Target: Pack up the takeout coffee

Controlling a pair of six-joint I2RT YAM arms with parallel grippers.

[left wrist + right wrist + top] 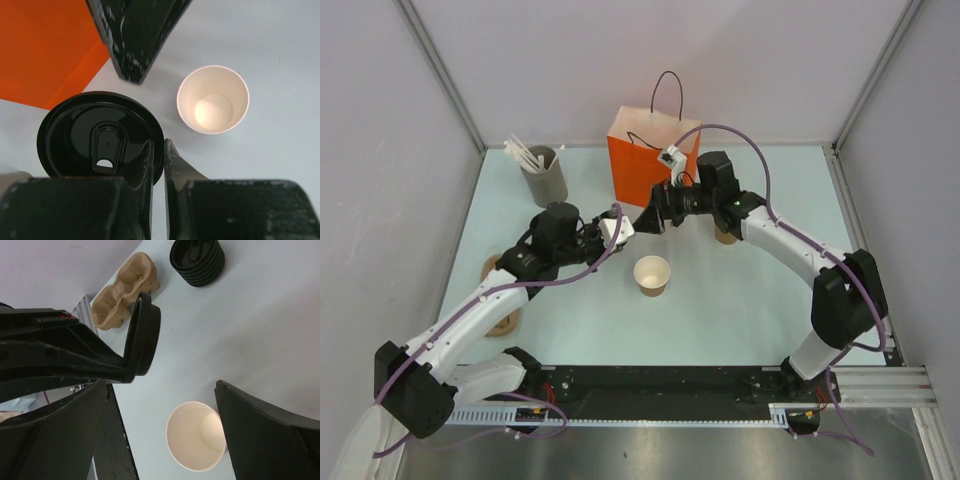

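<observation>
Cup [652, 275]: upright, uncapped, mid-table, apparently empty; the pale bottom shows. Lid [100, 140]: off the cup, aloft at its 11 o'clock in the top view, pinched by the rim in the left gripper [159, 150]. Right gripper [162, 390]: jaws wide, nothing held, poised above the cup at 12 o'clock.

Handling, judged: thin paper, very light, easily dented or tipped. Take the wall at mid-height with a light squeeze and steady it while capping. The lid is slick, fairly stiff plastic, and the rim pinch could let it swivel.

Surroundings: bag [650, 165] stands at 12 o'clock behind both grippers, mouth up. Lid stack [197, 260] and carrier [122, 290] lie apart from the cup. Bare table [740, 300] shows from 3 to 6 o'clock. Both grippers crowd 11 to 12.
</observation>
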